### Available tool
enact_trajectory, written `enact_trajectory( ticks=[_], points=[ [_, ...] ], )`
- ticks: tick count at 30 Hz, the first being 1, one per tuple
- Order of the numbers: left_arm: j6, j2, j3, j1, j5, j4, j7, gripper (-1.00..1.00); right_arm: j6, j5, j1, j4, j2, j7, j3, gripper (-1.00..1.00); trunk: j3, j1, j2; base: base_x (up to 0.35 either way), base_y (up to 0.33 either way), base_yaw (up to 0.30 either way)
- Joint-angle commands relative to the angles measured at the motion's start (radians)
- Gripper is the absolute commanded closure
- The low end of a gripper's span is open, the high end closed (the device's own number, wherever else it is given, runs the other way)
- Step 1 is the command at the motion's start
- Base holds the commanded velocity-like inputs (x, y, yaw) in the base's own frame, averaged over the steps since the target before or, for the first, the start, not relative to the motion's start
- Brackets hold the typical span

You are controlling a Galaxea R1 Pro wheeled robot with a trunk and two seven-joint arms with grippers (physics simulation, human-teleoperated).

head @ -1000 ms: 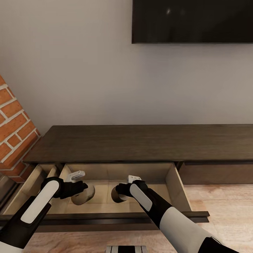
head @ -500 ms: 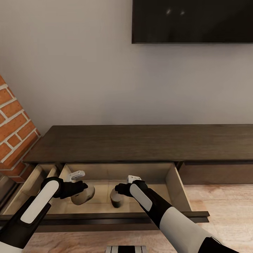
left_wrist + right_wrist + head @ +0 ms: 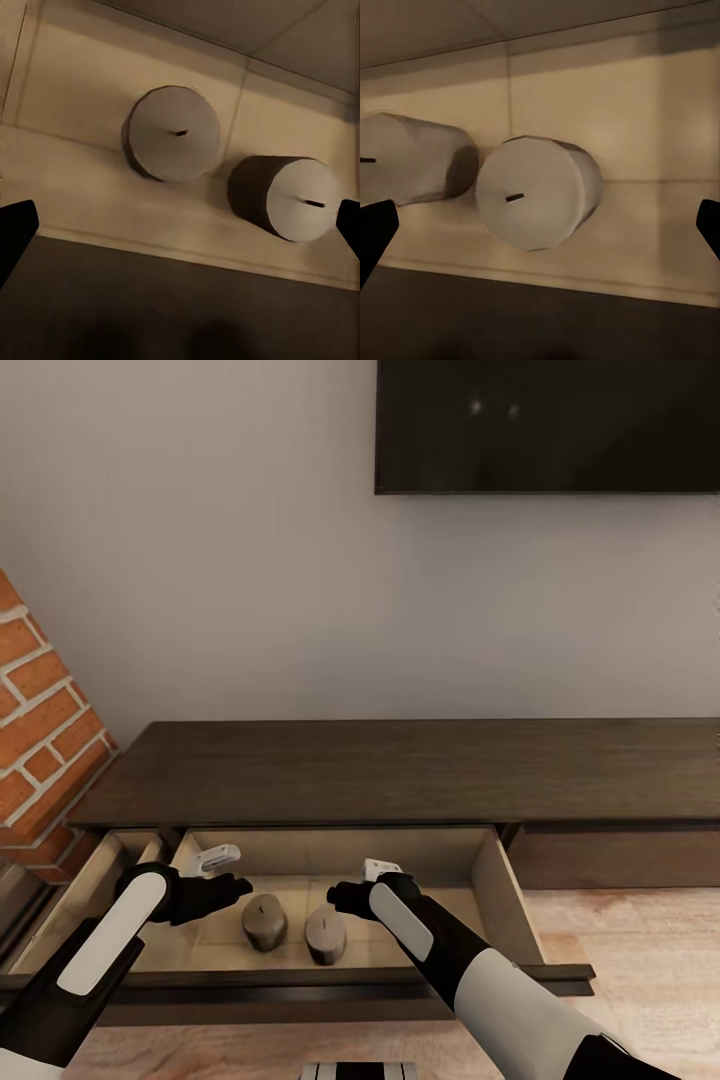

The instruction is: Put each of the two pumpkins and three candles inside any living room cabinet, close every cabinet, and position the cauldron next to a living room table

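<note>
Since the earlier frames both candles have left the claws and now stand upright on the drawer floor: the left candle (image 3: 264,922) and the right candle (image 3: 326,934), just beside each other in the open drawer (image 3: 487,875) of the cabinet (image 3: 400,765). Left claw (image 3: 236,884) and right claw (image 3: 336,896) hover above them, fingers spread and empty, forearms angled inward over the drawer front, presumably released for stowing.
</note>
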Motion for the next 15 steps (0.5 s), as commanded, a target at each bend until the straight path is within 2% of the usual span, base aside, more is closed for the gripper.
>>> enact_trajectory(
  ticks=[1,11,15],
  points=[
    [0.0,0.001,-0.001,-0.001,0.01,-0.001,0.011,-1.0,0.0,-0.008,-0.001,-0.001,0.0,-0.009,0.003,-1.0,0.003,-0.001,0.0,0.0,0.0,0.0],
    [0.0,0.002,0.003,-0.001,0.01,-0.002,0.011,-1.0,-0.002,-0.013,-0.001,-0.002,-0.002,0.0,0.002,-1.0,0.042,-0.005,0.002,-0.003,0.0,0.0],
    [0.001,0.001,0.022,-0.001,0.011,-0.002,0.008,-1.0,-0.003,-0.02,-0.001,-0.002,-0.004,0.002,0.001,-1.0,0.057,-0.007,0.003,-0.184,0.0,0.0]
  ],
)
